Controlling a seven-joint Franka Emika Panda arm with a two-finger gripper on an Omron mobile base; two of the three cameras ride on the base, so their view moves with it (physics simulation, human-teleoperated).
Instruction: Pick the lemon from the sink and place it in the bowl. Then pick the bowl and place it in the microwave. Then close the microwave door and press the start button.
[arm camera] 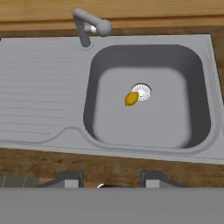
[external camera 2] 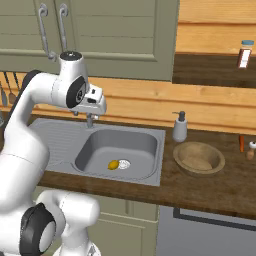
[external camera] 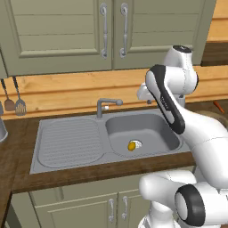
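The lemon (external camera: 132, 145) (external camera 2: 114, 164) (arm camera: 131, 99) lies on the floor of the sink (external camera: 67, 142) (external camera 2: 55, 135) (arm camera: 43, 87), touching the round white drain. High above the basin, my gripper (external camera 2: 94, 109) (arm camera: 111, 179) points down at it, open, with nothing between its fingertips (arm camera: 70, 177). In the left base view the hand (external camera: 143, 92) is mostly hidden behind the arm. The wooden bowl (external camera 2: 198, 157) sits on the dark counter to the right of the sink, and nothing is in it. The microwave and its door are out of view.
A grey tap (external camera: 107, 104) (arm camera: 89, 24) stands at the basin's back left corner. A soap dispenser (external camera 2: 180, 127) is between sink and bowl. Utensils (external camera: 18, 104) hang on the left wall. Olive-green cabinet doors (external camera: 67, 31) hang overhead, and a spice bottle (external camera 2: 244, 54) stands on a shelf.
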